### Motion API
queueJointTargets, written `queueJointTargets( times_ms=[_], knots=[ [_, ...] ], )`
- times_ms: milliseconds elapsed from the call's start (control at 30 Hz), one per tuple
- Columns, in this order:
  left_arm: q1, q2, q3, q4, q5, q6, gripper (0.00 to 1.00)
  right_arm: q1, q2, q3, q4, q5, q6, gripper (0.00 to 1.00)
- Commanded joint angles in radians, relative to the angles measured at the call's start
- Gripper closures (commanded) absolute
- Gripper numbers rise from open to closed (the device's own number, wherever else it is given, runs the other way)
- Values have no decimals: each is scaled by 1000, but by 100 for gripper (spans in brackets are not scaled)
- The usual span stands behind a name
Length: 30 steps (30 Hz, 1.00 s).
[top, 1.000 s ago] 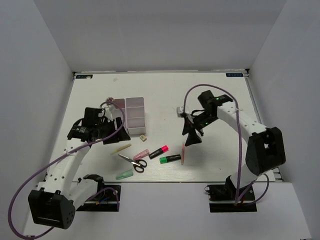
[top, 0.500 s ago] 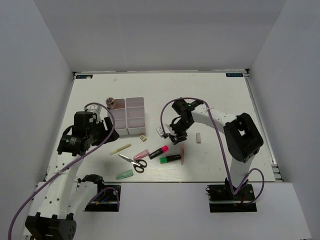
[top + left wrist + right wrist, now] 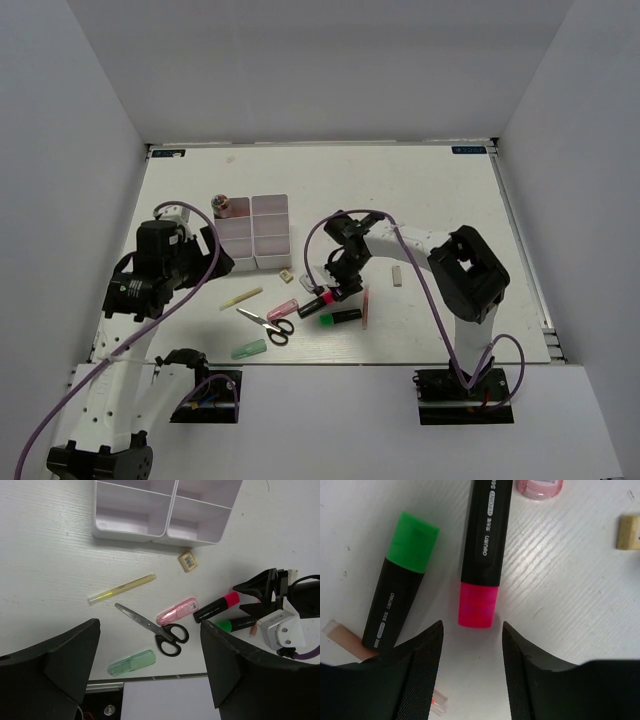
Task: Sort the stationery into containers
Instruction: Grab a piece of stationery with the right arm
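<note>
Black-bodied pink highlighter (image 3: 485, 545) with bright pink cap, lying flat on the white table (image 3: 570, 580) beside the green highlighter (image 3: 402, 580), right gripper (image 3: 471, 629) low over it, fingers spread either side of the cap, gripping nothing, left gripper (image 3: 150, 627) high above the table, wide apart, empty.

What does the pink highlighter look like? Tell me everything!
The pink highlighter is a fat pen with a shiny black plastic body, white printing along it, and a bright pink cap. It lies flat on the white table, beside the green highlighter but not touching it. The right hand hangs open above its cap end, not gripping.
</note>
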Motion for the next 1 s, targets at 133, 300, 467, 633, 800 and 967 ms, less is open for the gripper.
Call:
queueJointTargets(
  times_ms=[133,300,467,633,800,967],
  knots=[
    [4,-52,5,-33,-54,19,7,48,36,25,15,34,55,46],
    [3,-67,2,-49,-65,27,7,74,45,7,62,75,121,49],
    [6,-84,-4,-55,-92,36,7,97,42,-26,125,124,176,81],
    [4,-98,-17,-55,-89,36,7,103,26,-41,153,186,224,100],
    [4,-113,-26,-53,-91,44,7,97,-27,20,142,276,329,100],
    [4,-126,-44,-43,-92,47,7,92,-86,133,87,399,383,100]
  ],
)
